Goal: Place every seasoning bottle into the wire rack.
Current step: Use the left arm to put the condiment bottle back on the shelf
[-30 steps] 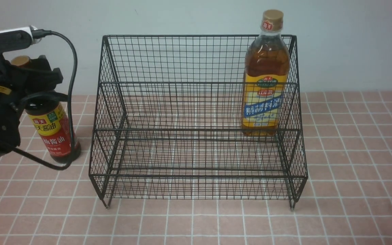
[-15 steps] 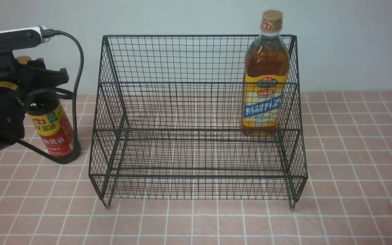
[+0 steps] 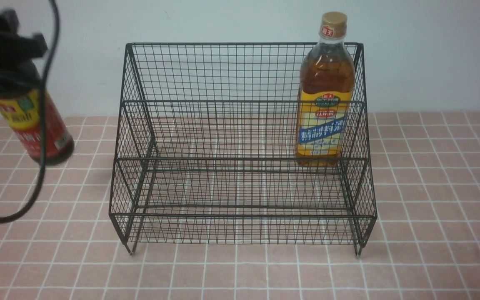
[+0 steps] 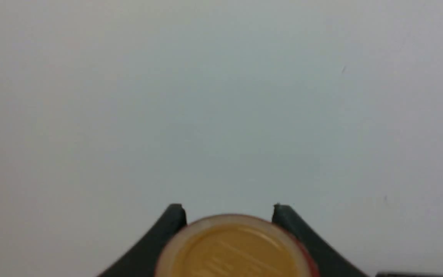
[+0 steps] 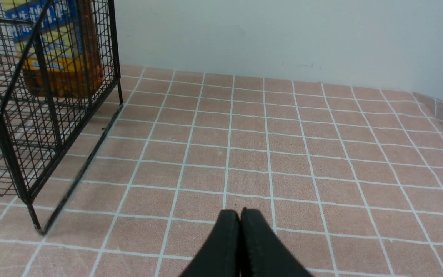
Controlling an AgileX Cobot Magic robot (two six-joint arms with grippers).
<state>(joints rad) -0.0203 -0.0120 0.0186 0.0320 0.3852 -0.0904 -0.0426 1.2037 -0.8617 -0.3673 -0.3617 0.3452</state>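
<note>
The dark soy-sauce bottle [image 3: 29, 125] hangs tilted above the tiled table at the far left, off the surface. My left gripper [image 3: 4, 54] is shut on its neck; in the left wrist view its black fingers [image 4: 173, 221] flank the bottle's yellow cap [image 4: 235, 250]. The black wire rack [image 3: 240, 146] stands in the middle. The amber bottle [image 3: 325, 96] with yellow-blue label stands upright on the rack's upper tier at the right, also seen as the amber bottle [image 5: 56, 50] in the right wrist view. My right gripper [image 5: 240, 212] is shut and empty above the tiles, right of the rack.
A black cable [image 3: 40, 137] loops down from the left arm across the held bottle to the table. The pale wall [image 3: 431, 50] stands right behind the rack. Pink tiled table [image 5: 321, 154] stretches right of the rack to its edge.
The left gripper closed on the soy-sauce bottle and lifted it off the table, up and to the left, tilting it. The amber bottle, rack and right gripper have not moved.
</note>
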